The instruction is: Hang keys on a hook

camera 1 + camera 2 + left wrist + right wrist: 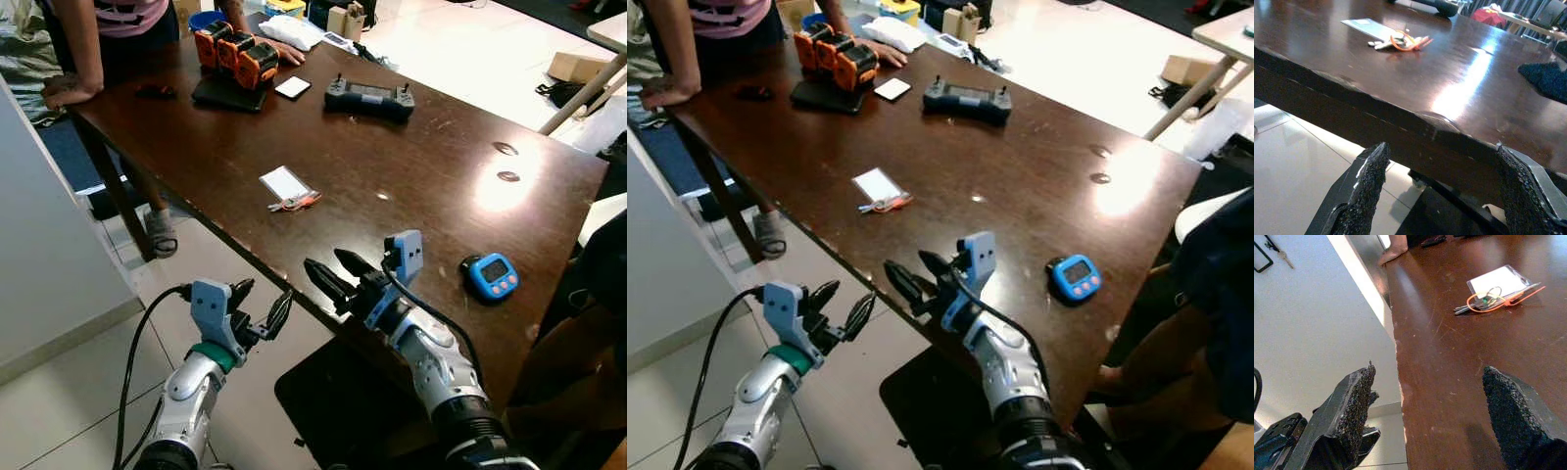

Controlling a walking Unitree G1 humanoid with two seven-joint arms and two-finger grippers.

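Note:
The keys (294,203), on an orange loop, lie flat on the dark wooden table (411,176) against a white card (283,182). The right wrist view has these keys (1493,301) ahead of its two spread fingers. My right gripper (328,262) is open over the table's near edge, pointing toward the keys and about a hand's length short of them. My left gripper (265,304) is open and lower, just off the table edge and about level with its top. On the white wall a small dark fitting (1261,257) carries a hanging key (1284,256).
A person leans on the far left corner with a hand (64,91). On the table are orange battery packs (235,54), a grey controller (369,98) and a blue timer (492,275). A white wall panel (39,245) stands left and a black seat (333,397) below.

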